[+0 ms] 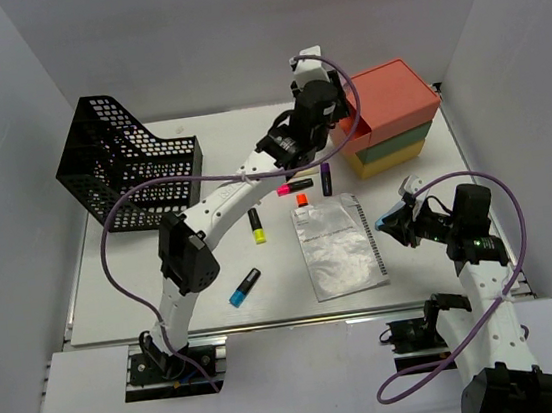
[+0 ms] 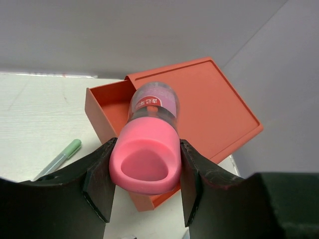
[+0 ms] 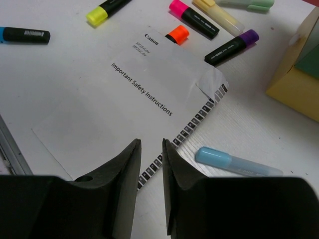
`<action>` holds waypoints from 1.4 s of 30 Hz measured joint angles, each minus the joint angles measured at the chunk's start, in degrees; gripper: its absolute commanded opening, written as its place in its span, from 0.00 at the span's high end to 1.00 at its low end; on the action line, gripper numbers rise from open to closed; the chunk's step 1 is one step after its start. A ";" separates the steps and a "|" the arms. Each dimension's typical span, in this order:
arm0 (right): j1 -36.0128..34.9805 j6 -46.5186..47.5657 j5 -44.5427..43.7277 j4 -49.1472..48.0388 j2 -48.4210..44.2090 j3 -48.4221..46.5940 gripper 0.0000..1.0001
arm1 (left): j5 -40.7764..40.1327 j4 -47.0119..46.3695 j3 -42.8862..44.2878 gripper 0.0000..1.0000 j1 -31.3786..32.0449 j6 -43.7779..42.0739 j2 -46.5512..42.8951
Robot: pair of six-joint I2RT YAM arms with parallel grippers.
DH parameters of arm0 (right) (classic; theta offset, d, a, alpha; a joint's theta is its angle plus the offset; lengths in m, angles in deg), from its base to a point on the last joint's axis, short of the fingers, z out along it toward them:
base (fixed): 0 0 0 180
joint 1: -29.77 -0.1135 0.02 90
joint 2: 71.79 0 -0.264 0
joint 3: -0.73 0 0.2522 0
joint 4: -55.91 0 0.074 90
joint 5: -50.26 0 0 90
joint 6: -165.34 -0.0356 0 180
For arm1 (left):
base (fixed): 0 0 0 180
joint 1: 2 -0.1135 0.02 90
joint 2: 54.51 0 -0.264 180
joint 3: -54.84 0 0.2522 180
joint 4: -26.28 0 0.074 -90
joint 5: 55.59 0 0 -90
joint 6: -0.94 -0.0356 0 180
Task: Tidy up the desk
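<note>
Pink-capped tube (image 2: 149, 144) is clamped in the left end effector (image 2: 145, 185), long axis aimed straight at the open coral drawer (image 2: 105, 110) just beyond it, far right of the white surface (image 1: 134, 284). Right end effector (image 3: 151, 164) hovers near-side, slightly open, empty.

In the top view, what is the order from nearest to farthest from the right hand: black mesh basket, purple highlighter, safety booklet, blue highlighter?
1. Safety booklet, just left of the right hand.
2. Purple highlighter, beyond the booklet.
3. Blue highlighter, further left, near the front.
4. Black mesh basket, far left corner.
</note>
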 measured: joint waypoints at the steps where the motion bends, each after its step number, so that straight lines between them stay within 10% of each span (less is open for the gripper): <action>1: 0.00 -0.02 0.02 0.00 -0.07 0.00 0.70 | -1.31 -0.09 0.20 1.00 0.52 -0.90 0.13; 34: 0.04 -0.17 -1.05 0.00 -0.39 0.00 0.70 | -8.66 -1.53 3.19 0.97 1.81 -6.64 8.55; 42: 0.04 -0.15 -1.11 0.00 -0.39 0.00 0.70 | -8.46 -1.79 3.80 0.54 1.75 -6.67 8.59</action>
